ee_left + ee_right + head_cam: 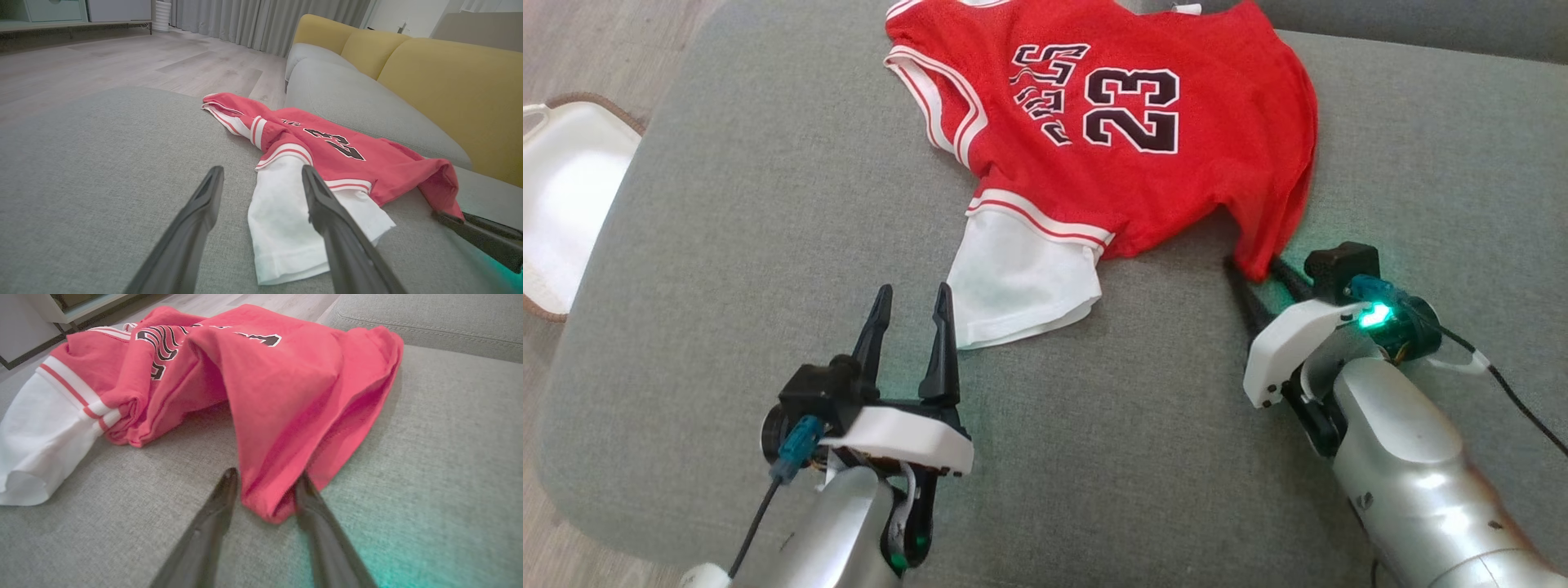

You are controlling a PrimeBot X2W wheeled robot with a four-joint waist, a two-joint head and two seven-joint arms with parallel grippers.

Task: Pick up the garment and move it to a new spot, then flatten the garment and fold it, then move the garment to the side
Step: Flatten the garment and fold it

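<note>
The garment (1127,139) is a red jersey numbered 23 with white sleeves, lying rumpled on a grey sofa cushion (768,204). My right gripper (1252,265) is low on the cushion at the garment's near right corner. Its fingers stand a little apart on either side of that red corner (261,498), which lies loosely between them. My left gripper (915,290) is open just left of the white sleeve (1021,286). In the left wrist view the garment (327,151) lies ahead of the open left gripper (262,169), with the sleeve ahead and to the right, not between the fingers. The right gripper's fingers (482,239) reach the red corner there.
A white basket-like object (564,204) sits on the wooden floor beyond the cushion's left edge. Yellow backrests (449,81) and another grey seat cushion (359,102) lie behind the garment. Bare grey cushion stretches left of and in front of the jersey.
</note>
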